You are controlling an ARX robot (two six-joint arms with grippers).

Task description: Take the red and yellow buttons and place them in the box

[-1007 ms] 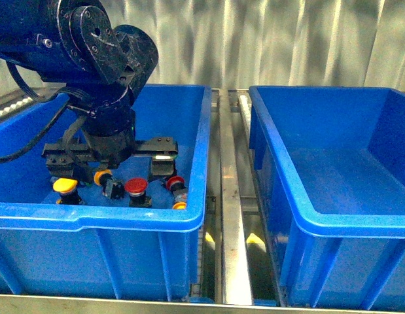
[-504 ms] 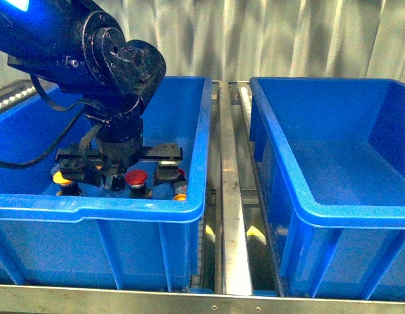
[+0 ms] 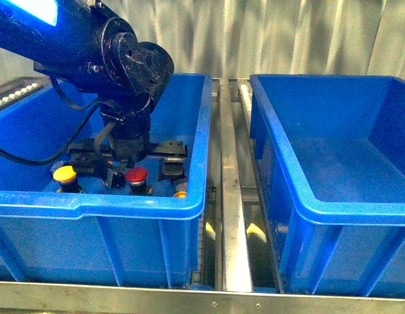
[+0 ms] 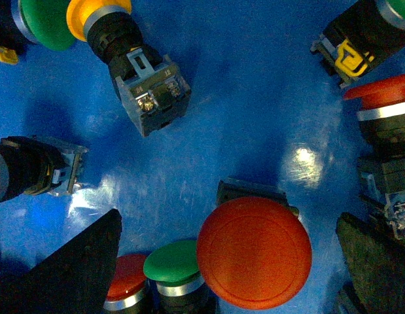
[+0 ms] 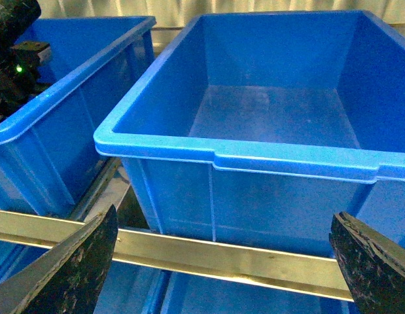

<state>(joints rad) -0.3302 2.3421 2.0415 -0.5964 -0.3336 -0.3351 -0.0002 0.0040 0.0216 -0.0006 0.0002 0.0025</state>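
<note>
Moved: left pincer (image 3: 128,159) has slid toward 3 o'clock and sunk deeper into the bin (image 3: 97,204), coming over the red button (image 3: 136,174).
Red button: glossy round mushroom cap on a black body; upright, long axis vertical, cap up; on the bin floor.
Yellow button (image 3: 65,174): same shape, upright, at 9 o'clock of the red.
Left pincer: wide, empty; black fingers (image 4: 78,268) flank the red cap, apart from it.
Left arm (image 3: 91,52): dark, glossy, wrist pointing straight down.
Right pincer (image 5: 225,216): wide, empty, facing the box (image 5: 254,150).
Box: smooth blue plastic, rectangular, at 3 o'clock of the bin.
</note>
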